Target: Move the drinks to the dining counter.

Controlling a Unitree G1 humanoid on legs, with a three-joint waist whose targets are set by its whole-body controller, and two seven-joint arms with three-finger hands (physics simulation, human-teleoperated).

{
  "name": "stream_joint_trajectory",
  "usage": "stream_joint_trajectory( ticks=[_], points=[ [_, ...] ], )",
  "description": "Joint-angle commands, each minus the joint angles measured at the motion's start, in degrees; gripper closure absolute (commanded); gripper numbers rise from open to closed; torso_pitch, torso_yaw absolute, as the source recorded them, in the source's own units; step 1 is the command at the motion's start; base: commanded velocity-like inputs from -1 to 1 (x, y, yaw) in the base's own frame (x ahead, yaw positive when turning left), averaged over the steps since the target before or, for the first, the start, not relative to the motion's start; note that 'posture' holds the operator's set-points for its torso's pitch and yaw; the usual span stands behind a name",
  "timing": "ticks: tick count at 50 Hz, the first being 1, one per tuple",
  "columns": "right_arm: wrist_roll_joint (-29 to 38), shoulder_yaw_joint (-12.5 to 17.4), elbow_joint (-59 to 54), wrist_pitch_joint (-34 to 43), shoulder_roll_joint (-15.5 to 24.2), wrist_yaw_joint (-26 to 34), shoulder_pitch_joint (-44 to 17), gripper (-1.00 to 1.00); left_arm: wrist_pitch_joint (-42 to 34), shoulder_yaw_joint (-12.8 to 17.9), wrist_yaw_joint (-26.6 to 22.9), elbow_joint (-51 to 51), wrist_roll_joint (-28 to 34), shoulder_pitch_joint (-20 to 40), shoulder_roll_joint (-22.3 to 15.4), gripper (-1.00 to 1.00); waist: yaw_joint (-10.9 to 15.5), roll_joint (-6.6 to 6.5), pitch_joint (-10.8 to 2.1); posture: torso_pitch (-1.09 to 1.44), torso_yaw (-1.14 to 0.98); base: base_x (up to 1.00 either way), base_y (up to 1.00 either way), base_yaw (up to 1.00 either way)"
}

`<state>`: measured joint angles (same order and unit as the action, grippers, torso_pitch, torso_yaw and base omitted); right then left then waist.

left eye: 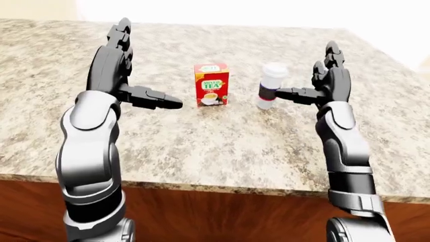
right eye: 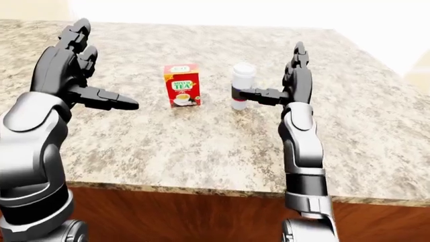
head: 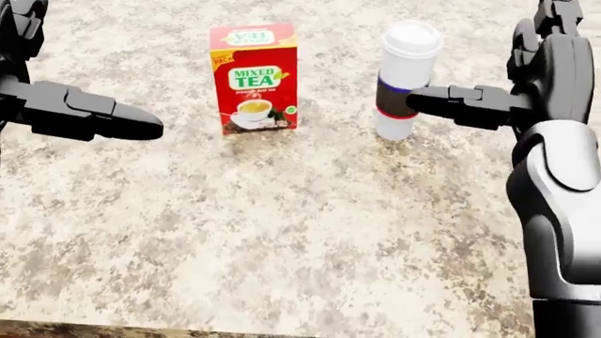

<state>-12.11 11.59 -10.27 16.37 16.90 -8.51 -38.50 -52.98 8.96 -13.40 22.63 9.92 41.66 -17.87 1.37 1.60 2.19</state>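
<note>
Standing upright on the speckled granite table, the white lidded cup and the red tea box look already delivered, so the step in hand reads as the release at the end of a carry. The right robot hand is spread: its thumb reaches across toward the cup's dark sleeve, while the other fingers point up and away from it, closing on nothing. Whether the thumb tip actually touches the sleeve I cannot tell (the head view overlaps the two, and the eye views are too small to settle it). The left robot hand is spread as well, thumb jutting out toward the tea box but well apart from it, empty.

The next move probably calls for drawing the right robot hand sideways, clear of the cup, without nudging it, since a tall narrow cup would tip easily. If this table is the dining one, little may remain.

Counting: one cup, one tea box, two robot hands, one table. No other drinks show in any view.
</note>
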Motion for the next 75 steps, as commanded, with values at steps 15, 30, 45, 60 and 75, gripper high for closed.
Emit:
stream_joint_trajectory(
  ticks=[15, 30, 45, 60, 75],
  points=[
    [-7.66, 4.51, 33.18, 21.77, 3.06, -4.34, 4.83, -1.00, -8.28, 1.33, -0.75, 14.74, -1.39, -0.78, -1.36, -1.00, -1.28, 1.26, -2.72, 0.00, 0.00, -0.41, 0.00, 0.00],
    [-15.89, 9.48, 45.16, 28.14, 3.89, -6.36, 9.17, -1.00, -14.42, -0.24, -0.77, 24.55, -1.60, -2.85, -1.03, -1.00, 0.59, -5.51, -2.92, 0.00, 0.00, -0.94, -0.07, -0.07],
    [-19.47, 10.76, 47.85, 24.96, 3.90, -6.30, 15.44, -1.00, -14.58, -6.44, -3.53, 25.64, 5.75, -3.38, 3.23, -1.00, -2.06, 0.37, -0.77, 0.00, 0.00, -0.13, 0.00, -1.00],
    [-20.09, 11.63, 49.83, 24.94, 3.67, -5.47, 17.70, -1.00, -13.92, -7.48, -6.34, 26.70, 10.44, -4.70, 6.50, -1.00, -1.58, -3.48, -0.27, 0.00, 0.00, -0.11, 0.00, -1.00],
    [-17.99, 11.77, 52.49, 25.27, 2.43, -3.60, 19.32, -1.00, -15.16, -6.71, -5.83, 27.41, 9.68, -3.66, 7.21, -1.00, -2.65, -0.09, -0.09, 0.00, 0.00, -0.11, 0.00, -1.00]
  ],
)
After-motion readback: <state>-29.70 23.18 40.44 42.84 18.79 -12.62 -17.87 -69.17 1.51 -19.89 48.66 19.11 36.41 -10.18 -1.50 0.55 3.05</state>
